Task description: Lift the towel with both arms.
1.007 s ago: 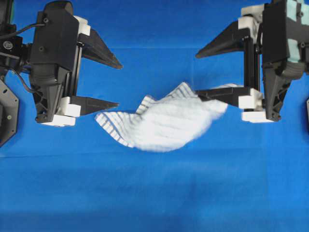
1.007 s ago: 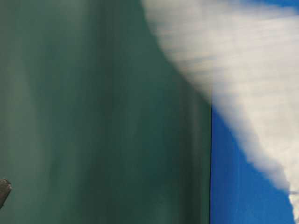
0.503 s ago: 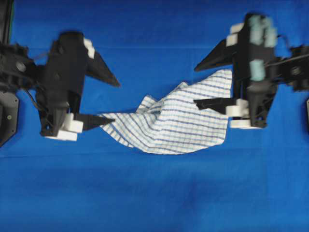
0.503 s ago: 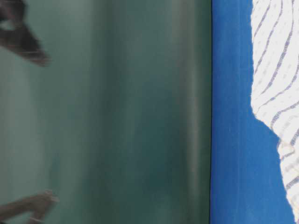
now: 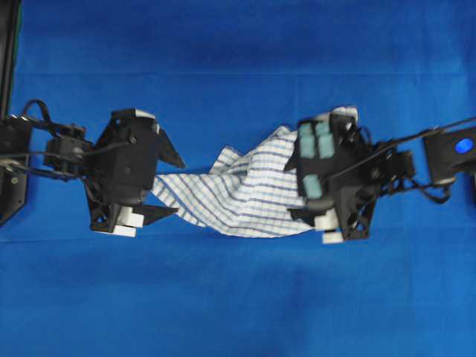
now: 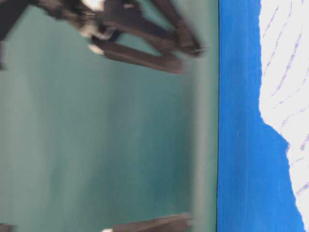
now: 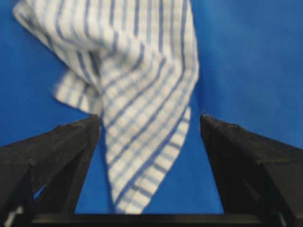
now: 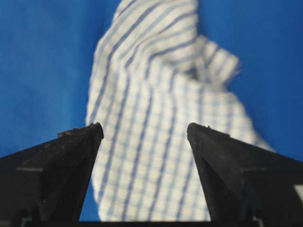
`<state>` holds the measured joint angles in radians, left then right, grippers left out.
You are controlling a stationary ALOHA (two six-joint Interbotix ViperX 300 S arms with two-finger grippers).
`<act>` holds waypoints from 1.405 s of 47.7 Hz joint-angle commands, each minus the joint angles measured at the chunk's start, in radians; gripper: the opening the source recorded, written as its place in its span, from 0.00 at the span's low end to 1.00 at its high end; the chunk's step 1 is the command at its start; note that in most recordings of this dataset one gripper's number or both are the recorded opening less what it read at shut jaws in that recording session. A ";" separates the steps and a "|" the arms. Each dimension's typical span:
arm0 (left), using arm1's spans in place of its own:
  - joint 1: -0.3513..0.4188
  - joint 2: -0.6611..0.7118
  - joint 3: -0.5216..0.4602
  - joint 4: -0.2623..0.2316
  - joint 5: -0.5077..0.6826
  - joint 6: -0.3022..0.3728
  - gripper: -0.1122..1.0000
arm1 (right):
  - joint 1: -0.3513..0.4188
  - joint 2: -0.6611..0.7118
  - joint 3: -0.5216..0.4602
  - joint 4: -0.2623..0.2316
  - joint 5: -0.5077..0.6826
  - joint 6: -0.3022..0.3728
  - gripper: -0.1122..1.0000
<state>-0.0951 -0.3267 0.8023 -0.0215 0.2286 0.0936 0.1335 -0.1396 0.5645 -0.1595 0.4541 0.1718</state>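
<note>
Overhead: the towel [image 5: 245,197] lies rumpled on the blue cloth [image 5: 238,297], its long axis running left to right between the two arms, one corner pointing at the left gripper [image 5: 172,186] and the opposite end under the right gripper [image 5: 294,190]. The left gripper's fingers are spread wide, the towel's pointed corner lying in the gap between them. The right gripper, with teal pads, covers the towel's other end, its fingers spread and aimed at the towel's middle.

Table level: the view is blurred; the towel [image 6: 289,96] shows at the right edge on the blue cloth [image 6: 239,121], and dark fingers [image 6: 145,53] hang well apart from it at upper left.

Left wrist: the towel [image 7: 137,90] tapers toward the camera, its narrow tip lying between the two wide-set fingers [image 7: 61,156], nearer the one on the left, touching neither clearly.

Right wrist: the towel [image 8: 161,123] runs lengthwise away from the camera, its broad near end filling the gap between the wide-set fingers [image 8: 61,165].
</note>
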 commanded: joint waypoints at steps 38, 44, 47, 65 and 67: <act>0.002 0.396 0.021 -0.002 -0.249 0.089 0.81 | 0.038 0.334 0.058 0.083 -0.345 0.002 0.73; 0.003 0.394 0.023 -0.002 -0.242 0.071 0.70 | 0.038 0.334 0.057 0.081 -0.345 0.002 0.69; 0.002 0.391 0.025 -0.003 -0.232 0.071 0.56 | 0.038 0.334 0.055 0.080 -0.342 0.000 0.64; -0.003 0.291 -0.034 -0.003 -0.015 0.103 0.13 | 0.037 0.227 0.054 0.069 -0.261 -0.020 0.14; -0.003 0.261 -0.051 -0.003 0.025 0.109 0.13 | 0.035 0.201 0.051 0.066 -0.239 -0.020 0.14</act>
<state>-0.0966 0.0015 0.7900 -0.0230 0.2025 0.1994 0.1672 0.1289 0.6289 -0.0874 0.1856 0.1534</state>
